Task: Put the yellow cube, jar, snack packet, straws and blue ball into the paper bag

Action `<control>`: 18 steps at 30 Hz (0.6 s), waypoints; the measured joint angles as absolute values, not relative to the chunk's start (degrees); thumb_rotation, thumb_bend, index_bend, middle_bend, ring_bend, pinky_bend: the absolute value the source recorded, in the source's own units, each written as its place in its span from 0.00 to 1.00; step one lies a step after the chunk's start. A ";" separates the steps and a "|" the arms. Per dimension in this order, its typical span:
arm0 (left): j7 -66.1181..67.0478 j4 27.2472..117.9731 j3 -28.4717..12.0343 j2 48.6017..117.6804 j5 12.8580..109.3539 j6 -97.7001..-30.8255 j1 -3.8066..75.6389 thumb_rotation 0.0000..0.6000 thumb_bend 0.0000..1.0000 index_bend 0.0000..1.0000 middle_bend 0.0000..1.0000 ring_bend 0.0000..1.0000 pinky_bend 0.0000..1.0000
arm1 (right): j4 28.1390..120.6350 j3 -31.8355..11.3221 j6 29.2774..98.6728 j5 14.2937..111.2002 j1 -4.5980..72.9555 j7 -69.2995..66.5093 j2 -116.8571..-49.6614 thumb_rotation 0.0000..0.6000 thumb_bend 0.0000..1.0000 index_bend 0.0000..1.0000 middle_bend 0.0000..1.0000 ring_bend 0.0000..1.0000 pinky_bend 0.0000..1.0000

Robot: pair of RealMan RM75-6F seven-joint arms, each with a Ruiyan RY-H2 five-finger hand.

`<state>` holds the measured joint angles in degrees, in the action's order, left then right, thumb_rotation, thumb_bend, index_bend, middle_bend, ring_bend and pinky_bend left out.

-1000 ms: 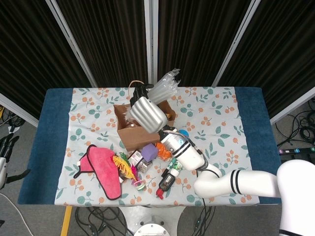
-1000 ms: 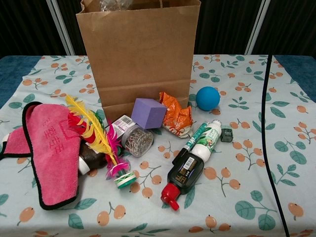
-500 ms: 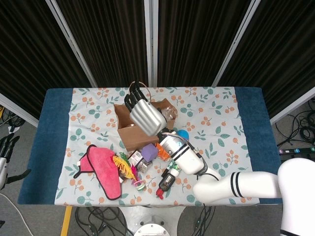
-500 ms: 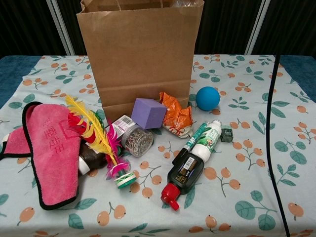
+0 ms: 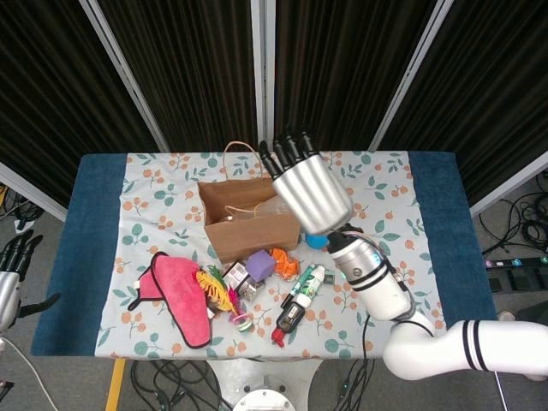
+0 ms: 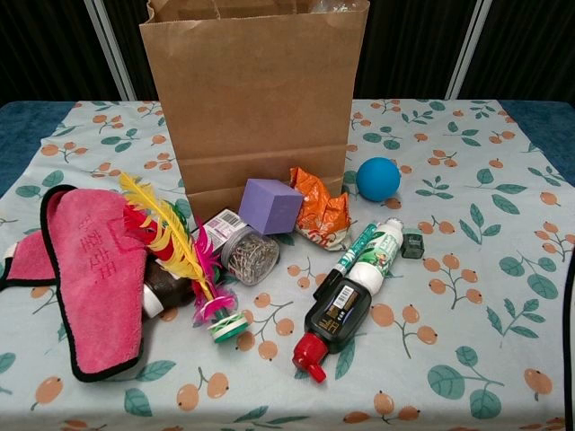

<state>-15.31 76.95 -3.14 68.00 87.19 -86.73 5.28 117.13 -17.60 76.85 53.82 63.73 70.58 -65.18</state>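
Paper bag (image 6: pixel 254 99) stands upright at the back middle of my worktop (image 5: pixel 437 257), mouth open; from the head view I can see clear straws (image 5: pixel 265 208) lying inside it. My right robot hand (image 5: pixel 310 190) hangs above the bag's right edge, fingers straight and spread, holding nothing. My left robot hand (image 5: pixel 12 272) shows only at the far left edge of the head view, off the worktop, fingers apart and empty as far as I can tell. A pink cloth (image 6: pixel 90 274) lies at the left. In front of the bag sit a purple cube (image 6: pixel 270 206), touching the crumpled orange snack packet (image 6: pixel 321 213) on its right, and a jar (image 6: pixel 246 255) on its side just below the cube. A black bottle (image 6: pixel 331 320) with a red cap lies nearer me. The blue ball (image 6: pixel 377 179) rests right of the packet, apart from it.
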 measured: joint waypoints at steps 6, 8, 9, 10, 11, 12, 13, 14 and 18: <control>-14.48 77.32 -2.80 68.04 87.62 -86.56 5.45 1.00 0.10 0.08 0.14 0.06 0.20 | 117.24 -15.29 76.64 52.39 55.04 52.36 -62.77 1.00 0.00 0.24 0.28 0.20 0.30; -14.27 77.48 -2.75 67.97 87.58 -86.51 5.44 1.00 0.10 0.08 0.14 0.06 0.20 | 115.54 -14.43 75.16 51.64 52.59 45.08 -63.06 1.00 0.00 0.26 0.28 0.20 0.30; -14.21 77.51 -2.72 67.95 87.47 -86.46 5.41 1.00 0.10 0.08 0.14 0.06 0.20 | 114.49 -14.06 74.26 51.27 51.64 41.98 -63.38 1.00 0.00 0.26 0.28 0.20 0.30; -14.19 77.50 -2.70 67.95 87.39 -86.42 5.38 1.00 0.10 0.08 0.14 0.06 0.20 | 112.74 -13.56 72.84 50.79 50.45 38.00 -64.04 1.00 0.00 0.26 0.28 0.20 0.30; -14.18 77.50 -2.67 67.95 87.33 -86.34 5.36 1.00 0.10 0.08 0.14 0.06 0.20 | 111.12 -13.19 71.71 50.46 49.65 35.25 -64.74 1.00 0.00 0.26 0.28 0.20 0.30; -14.17 77.47 -2.60 67.96 87.27 -86.22 5.34 1.00 0.10 0.08 0.14 0.06 0.20 | 109.32 -12.84 70.65 50.16 48.95 32.87 -65.61 1.00 0.00 0.26 0.28 0.20 0.30; -14.15 77.42 -2.54 67.97 87.24 -86.14 5.33 1.00 0.10 0.08 0.14 0.06 0.20 | 106.71 -12.40 69.31 49.73 48.17 30.40 -67.03 1.00 0.00 0.26 0.28 0.20 0.31; -14.14 77.37 -2.48 67.98 87.23 -86.09 5.31 1.00 0.10 0.08 0.14 0.06 0.20 | 104.66 -12.10 68.28 49.34 47.68 28.99 -68.27 1.00 0.00 0.26 0.28 0.20 0.31; -14.41 77.11 -2.41 67.97 87.25 -86.16 5.24 1.00 0.10 0.08 0.14 0.06 0.20 | 96.13 -11.17 62.88 46.59 46.42 24.82 -74.42 1.00 0.00 0.28 0.28 0.21 0.32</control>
